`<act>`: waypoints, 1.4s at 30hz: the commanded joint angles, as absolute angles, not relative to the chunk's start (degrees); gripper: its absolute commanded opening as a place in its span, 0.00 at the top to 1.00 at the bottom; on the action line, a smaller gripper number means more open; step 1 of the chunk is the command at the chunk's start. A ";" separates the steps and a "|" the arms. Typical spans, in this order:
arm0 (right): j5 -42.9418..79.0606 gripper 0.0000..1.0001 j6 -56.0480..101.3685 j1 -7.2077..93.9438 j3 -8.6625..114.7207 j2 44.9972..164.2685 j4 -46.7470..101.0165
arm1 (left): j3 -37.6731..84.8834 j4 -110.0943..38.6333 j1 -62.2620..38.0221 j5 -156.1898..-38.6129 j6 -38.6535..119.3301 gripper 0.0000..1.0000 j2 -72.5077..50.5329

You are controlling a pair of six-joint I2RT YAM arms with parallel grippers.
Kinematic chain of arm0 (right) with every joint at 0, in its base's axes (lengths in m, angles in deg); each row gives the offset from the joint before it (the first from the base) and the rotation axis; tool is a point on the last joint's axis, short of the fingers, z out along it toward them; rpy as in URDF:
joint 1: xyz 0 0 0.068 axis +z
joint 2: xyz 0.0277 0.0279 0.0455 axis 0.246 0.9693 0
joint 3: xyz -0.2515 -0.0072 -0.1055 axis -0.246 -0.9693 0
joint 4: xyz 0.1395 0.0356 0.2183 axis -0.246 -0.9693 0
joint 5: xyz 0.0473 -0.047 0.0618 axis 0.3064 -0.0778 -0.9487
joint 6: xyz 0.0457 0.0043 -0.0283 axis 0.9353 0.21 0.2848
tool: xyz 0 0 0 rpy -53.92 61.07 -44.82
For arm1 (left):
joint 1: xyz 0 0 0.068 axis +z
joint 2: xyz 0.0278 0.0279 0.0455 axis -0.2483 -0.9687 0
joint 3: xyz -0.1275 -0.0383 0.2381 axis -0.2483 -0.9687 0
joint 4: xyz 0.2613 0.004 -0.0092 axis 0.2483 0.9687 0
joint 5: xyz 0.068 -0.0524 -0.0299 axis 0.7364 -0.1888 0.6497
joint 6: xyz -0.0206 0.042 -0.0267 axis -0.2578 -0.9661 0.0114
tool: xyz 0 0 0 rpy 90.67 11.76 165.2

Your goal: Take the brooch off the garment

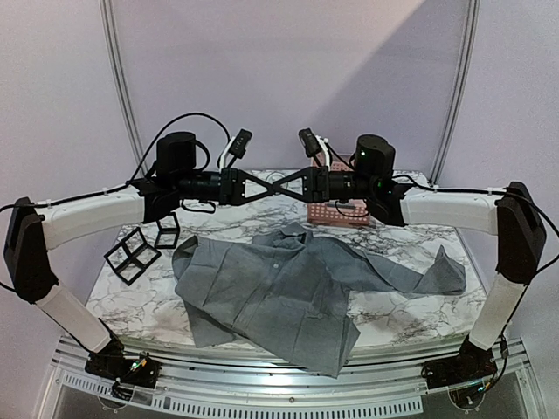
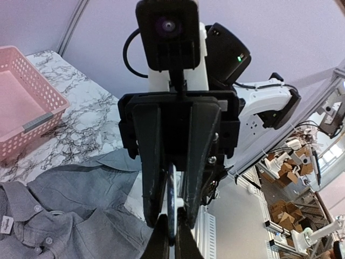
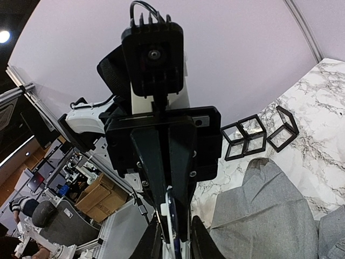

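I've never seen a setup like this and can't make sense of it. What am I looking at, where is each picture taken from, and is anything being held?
These are two robot arms bolted to the near edge of a marble table: the left arm and the right arm. The wide picture comes from a fixed camera above and behind them. The other two come from cameras on each wrist, and each looks along its own jaws at the opposite arm.

A crumpled grey shirt, a pink basket and some black wire frames lie on the table.

The arms meet tip to tip in the air above the shirt. The left jaws are shut on a small thin bluish piece, probably the brooch. The right jaws stand slightly apart on either side of it.
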State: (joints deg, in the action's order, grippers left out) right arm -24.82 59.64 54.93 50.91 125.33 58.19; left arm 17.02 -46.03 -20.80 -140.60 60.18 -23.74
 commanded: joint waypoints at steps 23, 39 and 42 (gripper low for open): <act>-26.47 0.90 68.20 51.80 53.56 131.36 50.51 | 17.44 -45.14 -21.83 -142.82 57.06 1.00 -22.22; -31.86 0.67 64.36 51.60 52.69 129.87 54.12 | 19.44 -39.37 -21.49 -140.24 55.02 1.00 -23.99; -30.53 0.58 60.78 51.65 50.73 127.18 54.53 | 19.63 -38.91 -21.39 -140.27 54.97 1.00 -24.71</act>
State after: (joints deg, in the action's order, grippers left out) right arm -33.21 65.43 52.35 53.45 130.18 55.15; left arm 17.54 -39.63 -20.60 -138.00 56.70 -23.83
